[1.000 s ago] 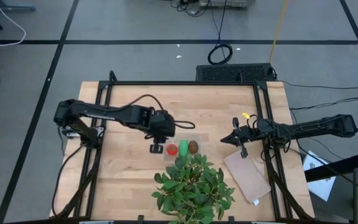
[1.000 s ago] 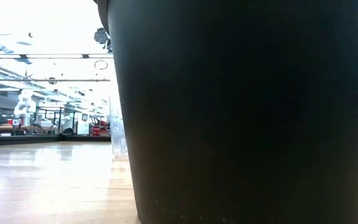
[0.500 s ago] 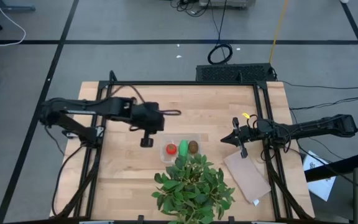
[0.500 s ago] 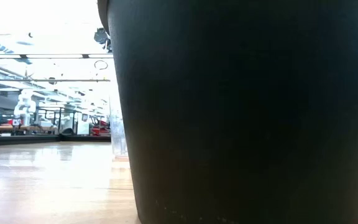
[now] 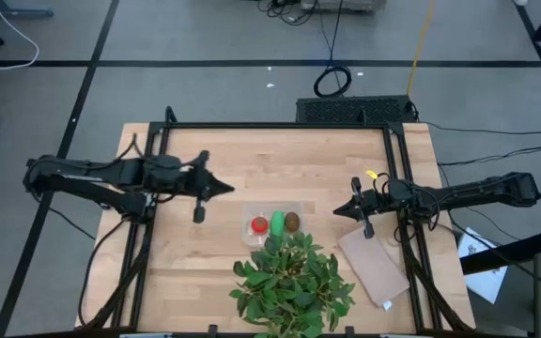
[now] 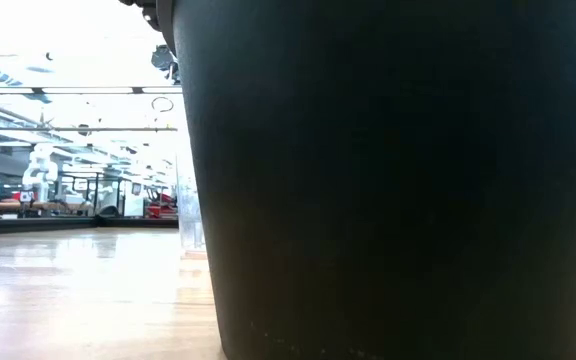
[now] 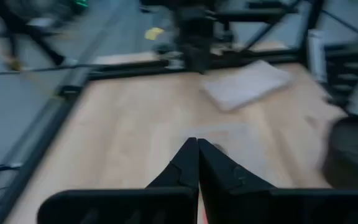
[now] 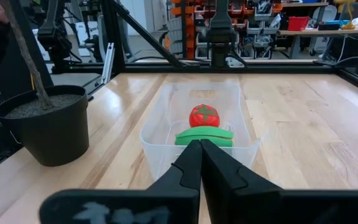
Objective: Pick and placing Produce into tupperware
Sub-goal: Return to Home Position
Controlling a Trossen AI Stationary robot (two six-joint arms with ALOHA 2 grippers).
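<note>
The clear tupperware (image 5: 275,223) stands on the wooden table near its middle. In it lie a red tomato (image 5: 259,225), a green piece (image 5: 277,223) and a brown ball (image 5: 292,222). The right wrist view shows the tupperware (image 8: 160,127) with the tomato (image 8: 204,116) behind the green piece (image 8: 205,137). My left gripper (image 5: 231,188) hangs shut and empty, left of the tupperware and pointing at it, nearly level. My right gripper (image 5: 336,212) waits shut and empty to the tupperware's right, level, its tips (image 8: 200,144) aimed at the near end wall.
A leafy green plant (image 5: 294,282) in a black pot (image 8: 42,130) stands just in front of the tupperware; the pot (image 6: 398,180) fills most of the low view. A flat tan sheet (image 5: 374,263) lies at the front right. Black frame rails (image 5: 280,126) border the table.
My left gripper has drawn back from over the tupperware's left end toward the table's left edge. It has risen a little and tipped up from pointing steeply down to nearly level. The produce and the tupperware have stayed where they were.
</note>
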